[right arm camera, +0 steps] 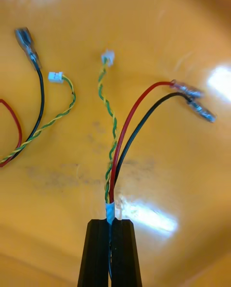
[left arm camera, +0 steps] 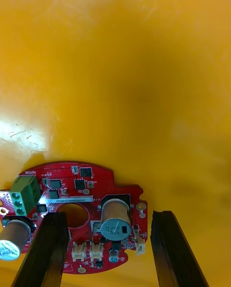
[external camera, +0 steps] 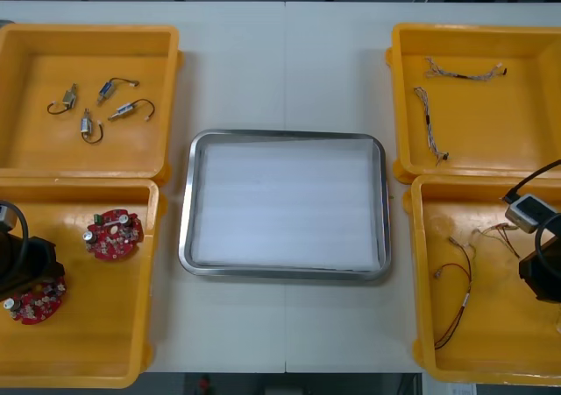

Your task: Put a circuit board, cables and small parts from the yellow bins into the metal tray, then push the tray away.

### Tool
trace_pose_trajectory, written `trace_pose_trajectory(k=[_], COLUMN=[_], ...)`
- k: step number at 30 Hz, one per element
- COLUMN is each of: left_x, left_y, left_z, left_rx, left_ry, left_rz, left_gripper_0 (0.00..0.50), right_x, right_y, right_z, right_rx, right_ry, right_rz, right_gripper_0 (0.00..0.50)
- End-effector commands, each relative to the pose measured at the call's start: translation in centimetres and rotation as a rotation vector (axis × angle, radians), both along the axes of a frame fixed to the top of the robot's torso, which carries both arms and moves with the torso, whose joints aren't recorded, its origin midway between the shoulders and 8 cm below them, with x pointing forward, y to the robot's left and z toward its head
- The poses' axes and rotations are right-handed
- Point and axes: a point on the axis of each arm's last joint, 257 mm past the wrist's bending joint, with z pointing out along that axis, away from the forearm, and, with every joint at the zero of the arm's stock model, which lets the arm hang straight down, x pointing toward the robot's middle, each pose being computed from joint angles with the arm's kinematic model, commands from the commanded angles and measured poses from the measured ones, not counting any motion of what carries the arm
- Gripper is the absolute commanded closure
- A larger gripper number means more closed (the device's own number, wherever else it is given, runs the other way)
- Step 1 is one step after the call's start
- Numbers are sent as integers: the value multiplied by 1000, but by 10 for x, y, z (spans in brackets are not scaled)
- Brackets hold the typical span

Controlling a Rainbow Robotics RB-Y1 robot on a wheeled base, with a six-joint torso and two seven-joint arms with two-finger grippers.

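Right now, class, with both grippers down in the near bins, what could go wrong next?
The right gripper holds the cable only by its taped middle, so it may slip free on lifting. The left gripper stands open with one finger over the circuit board, not beside it; closing could knock its components.

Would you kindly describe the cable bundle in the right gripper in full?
The cable bundle: a green-yellow twisted pair with white plug, plus red and black wires with sleeved metal terminals, taped together partway along. It fans across the floor of the yellow bin, the right gripper shut on its taped middle.
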Motion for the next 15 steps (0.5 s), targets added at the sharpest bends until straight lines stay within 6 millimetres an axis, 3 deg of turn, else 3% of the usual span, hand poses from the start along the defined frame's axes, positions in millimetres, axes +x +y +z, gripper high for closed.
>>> trace_pose_trajectory(k=[1, 12, 15], left_x=[-15, -13, -10], left_y=[9, 2, 3], left_z=[-6, -7, -7], left_rx=[26, 7, 8], left_ry=[39, 28, 18], left_rz=[-44, -48, -50], left_gripper_0=[0, 0, 0], right_x=[12, 3, 13], right_y=[13, 34, 40], right_z=[44, 90, 107], right_rx=[16, 102, 100], right_ry=[-71, -30, -58], right_rz=[30, 63, 82], right_gripper_0=[500, 500, 500])
